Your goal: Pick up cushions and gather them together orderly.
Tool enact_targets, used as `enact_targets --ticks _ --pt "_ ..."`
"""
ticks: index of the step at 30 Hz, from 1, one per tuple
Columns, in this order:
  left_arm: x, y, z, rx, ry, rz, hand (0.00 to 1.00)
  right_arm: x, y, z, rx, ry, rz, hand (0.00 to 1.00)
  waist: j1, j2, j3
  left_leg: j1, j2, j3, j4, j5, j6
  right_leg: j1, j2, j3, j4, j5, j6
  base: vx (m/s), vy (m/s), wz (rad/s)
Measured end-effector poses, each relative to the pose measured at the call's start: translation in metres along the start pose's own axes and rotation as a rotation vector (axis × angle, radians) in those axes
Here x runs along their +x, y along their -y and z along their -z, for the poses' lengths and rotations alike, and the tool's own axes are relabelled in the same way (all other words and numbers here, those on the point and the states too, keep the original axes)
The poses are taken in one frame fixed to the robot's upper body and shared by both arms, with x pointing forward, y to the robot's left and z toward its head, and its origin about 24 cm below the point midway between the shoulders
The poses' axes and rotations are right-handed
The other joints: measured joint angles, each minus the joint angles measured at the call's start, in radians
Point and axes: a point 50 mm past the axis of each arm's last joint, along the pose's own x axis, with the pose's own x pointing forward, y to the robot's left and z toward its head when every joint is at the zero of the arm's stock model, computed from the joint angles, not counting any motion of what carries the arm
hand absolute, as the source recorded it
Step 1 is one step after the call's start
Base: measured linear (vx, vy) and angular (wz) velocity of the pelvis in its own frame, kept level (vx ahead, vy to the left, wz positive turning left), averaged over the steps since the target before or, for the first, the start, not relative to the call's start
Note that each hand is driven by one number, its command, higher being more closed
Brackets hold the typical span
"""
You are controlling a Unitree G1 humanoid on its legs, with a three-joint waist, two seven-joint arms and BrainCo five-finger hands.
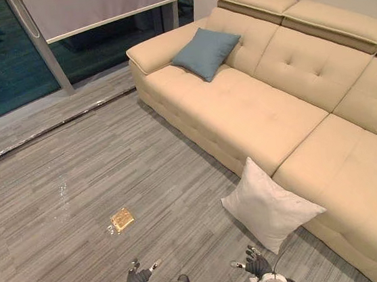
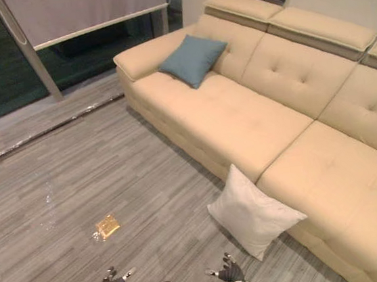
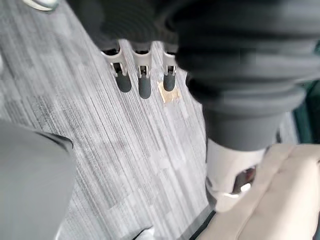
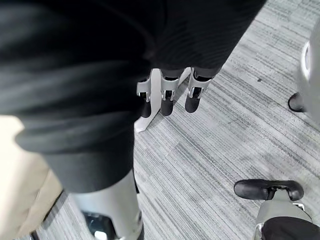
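A white cushion [image 1: 270, 204] leans on the floor against the front of the beige sofa [image 1: 287, 113]. A blue cushion [image 1: 205, 52] rests at the sofa's far left end, propped against the backrest by the armrest. My left hand [image 1: 138, 277] and right hand [image 1: 257, 264] hang low at the near edge, both open with fingers relaxed and nothing in them. The right hand is just short of the white cushion's near corner, not touching it. In the wrist views, the fingers [image 3: 143, 82] of the left and the fingers [image 4: 167, 100] of the right hang straight over the grey floor.
A small gold square plate [image 1: 122, 220] is set in the grey plank floor left of me. Glass doors with a lowered blind [image 1: 98, 8] and a floor track [image 1: 50, 126] lie at the far left. The sofa runs along the right side.
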Motion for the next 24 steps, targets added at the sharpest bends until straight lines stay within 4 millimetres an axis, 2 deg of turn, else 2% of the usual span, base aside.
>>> enact_targets --ticks 1,2,3,4,5,6,7,8,9,10,11,12,13,15,17,18,19,21,22,23,24 --pt "-0.001 0.000 0.006 0.005 -0.023 0.002 0.00 0.000 -0.002 0.000 -0.012 0.001 -0.009 0.00 -0.009 0.011 -0.013 0.032 0.013 0.051 -0.012 -0.018 0.001 -0.025 -0.037 -0.126 -0.004 -0.021 -0.008 0.02 0.090 -1.25" --pt "-0.001 -0.002 0.008 0.018 -0.032 0.002 0.00 0.001 -0.003 0.000 -0.023 -0.001 -0.015 0.00 -0.015 0.007 -0.023 0.056 0.020 0.083 -0.034 -0.020 -0.003 -0.036 -0.056 -0.200 -0.049 -0.022 -0.007 0.05 0.091 -1.48" --pt "-0.001 -0.002 0.009 0.033 -0.040 0.006 0.00 0.001 -0.001 0.001 -0.040 -0.010 -0.017 0.00 -0.019 0.005 -0.025 0.083 0.036 0.121 -0.069 -0.030 -0.021 -0.059 -0.062 -0.305 -0.148 -0.015 -0.011 0.05 0.049 -1.08" --pt "-0.001 -0.003 0.009 0.042 -0.041 0.010 0.00 0.001 -0.001 0.000 -0.044 -0.007 -0.017 0.00 -0.019 0.004 -0.025 0.087 0.043 0.131 -0.077 -0.035 -0.023 -0.072 -0.060 -0.340 -0.185 -0.011 -0.011 0.12 -0.008 -1.03" --pt "0.000 -0.003 0.007 0.063 -0.037 0.020 0.00 0.003 0.002 -0.006 -0.054 0.007 -0.013 0.00 -0.028 0.003 -0.024 0.094 0.056 0.138 -0.091 -0.043 -0.043 -0.104 -0.051 -0.412 -0.256 0.016 -0.018 0.14 -0.048 -0.62" --pt "0.001 -0.002 0.006 0.083 -0.035 0.029 0.00 0.004 0.009 -0.006 -0.066 0.002 0.000 0.00 -0.042 0.005 -0.020 0.102 0.075 0.152 -0.089 -0.051 -0.062 -0.129 -0.044 -0.487 -0.332 0.090 -0.032 0.21 -0.072 -0.51" --pt "0.001 -0.004 0.006 0.098 -0.038 0.030 0.00 0.004 0.011 -0.006 -0.072 -0.001 0.006 0.00 -0.048 -0.004 -0.016 0.117 0.073 0.160 -0.082 -0.055 -0.087 -0.132 -0.045 -0.528 -0.391 0.173 -0.038 0.13 -0.048 -0.28" --pt "0.001 -0.007 0.006 0.111 -0.036 0.030 0.00 0.004 0.012 -0.005 -0.073 -0.003 0.008 0.00 -0.050 -0.019 -0.013 0.127 0.054 0.161 -0.074 -0.059 -0.097 -0.129 -0.053 -0.539 -0.420 0.255 -0.043 0.20 -0.107 -0.22" --pt "0.004 -0.007 0.002 0.126 -0.030 0.033 0.00 0.005 0.016 -0.007 -0.079 0.000 0.018 0.00 -0.057 -0.020 -0.002 0.153 0.055 0.146 -0.057 -0.064 -0.103 -0.118 -0.049 -0.535 -0.403 0.290 -0.071 0.21 -0.146 -0.28" --pt "0.002 -0.003 0.008 0.130 -0.055 0.046 0.00 0.005 0.027 -0.009 -0.085 0.001 0.043 0.00 -0.060 0.006 -0.010 0.156 0.064 0.069 -0.063 -0.052 -0.104 -0.119 -0.032 -0.522 -0.397 0.272 -0.073 0.26 -0.188 -0.31" --pt "0.001 -0.001 0.009 0.128 -0.059 0.054 0.00 0.005 0.029 -0.009 -0.078 0.001 0.050 0.00 -0.062 0.004 -0.015 0.161 0.066 0.047 -0.071 -0.058 -0.107 -0.119 -0.027 -0.516 -0.402 0.257 -0.073 0.23 -0.137 -0.42" --pt "0.001 0.006 0.010 0.117 -0.067 0.070 0.00 0.005 0.036 -0.010 -0.063 0.005 0.070 0.00 -0.064 0.033 -0.009 0.174 0.087 0.032 -0.092 -0.077 -0.125 -0.128 0.000 -0.513 -0.401 0.249 -0.077 0.22 -0.112 -0.34" --pt "0.001 0.009 0.010 0.120 -0.069 0.082 0.00 0.005 0.040 -0.013 -0.039 0.013 0.088 0.00 -0.068 0.049 -0.005 0.182 0.103 0.033 -0.096 -0.077 -0.127 -0.124 0.019 -0.510 -0.412 0.233 -0.072 0.20 -0.097 -0.30" --pt "0.001 0.010 0.010 0.119 -0.071 0.088 0.00 0.005 0.042 -0.012 -0.015 0.009 0.101 0.00 -0.067 0.040 0.001 0.181 0.123 0.030 -0.052 -0.076 -0.129 -0.104 0.037 -0.503 -0.427 0.217 -0.085 0.15 -0.101 -0.12" --pt "0.003 0.004 0.005 0.098 -0.051 0.064 0.00 0.004 0.041 -0.008 -0.007 -0.001 0.102 0.00 -0.065 0.020 0.012 0.128 0.149 -0.005 0.136 -0.076 -0.129 -0.059 0.042 -0.494 -0.440 0.197 -0.095 0.14 -0.124 -0.08" --pt "0.003 0.003 0.004 0.074 -0.046 0.053 0.00 0.003 0.041 -0.006 -0.005 0.000 0.103 0.00 -0.062 0.021 0.013 0.084 0.171 -0.030 0.277 -0.072 -0.122 -0.037 0.052 -0.481 -0.440 0.182 -0.100 0.18 -0.098 -0.28" --pt "0.002 0.003 0.004 0.046 -0.041 0.042 0.00 0.002 0.045 -0.006 -0.006 0.001 0.112 0.00 -0.056 0.029 0.018 -0.009 0.207 -0.057 0.488 -0.067 -0.100 -0.001 0.071 -0.454 -0.441 0.165 -0.114 0.18 -0.023 -0.35" --pt "0.002 0.003 0.002 0.038 -0.030 0.040 0.00 0.002 0.046 -0.006 0.003 0.000 0.124 0.00 -0.052 0.034 0.019 -0.053 0.195 -0.060 0.536 -0.110 -0.094 0.016 0.070 -0.419 -0.446 0.158 -0.116 0.23 0.059 -0.52" --pt "0.002 0.004 0.001 0.035 -0.026 0.040 0.00 0.002 0.048 -0.006 0.024 -0.001 0.137 0.00 -0.051 0.034 0.019 -0.086 0.165 -0.057 0.506 -0.139 -0.085 0.028 0.061 -0.388 -0.460 0.159 -0.116 0.23 0.119 -0.82" --pt "0.002 0.007 0.001 0.038 -0.024 0.046 0.00 0.001 0.049 -0.005 0.040 -0.002 0.146 0.00 -0.046 0.033 0.019 -0.097 0.115 -0.061 0.376 -0.148 -0.080 0.032 0.044 -0.361 -0.467 0.155 -0.107 0.17 0.125 -0.76" --pt "0.002 0.008 0.000 0.042 -0.021 0.050 0.00 0.001 0.049 -0.006 0.040 0.002 0.146 0.00 -0.044 0.034 0.019 -0.100 0.101 -0.067 0.316 -0.147 -0.079 0.033 0.040 -0.350 -0.467 0.152 -0.103 0.15 0.176 -0.74"
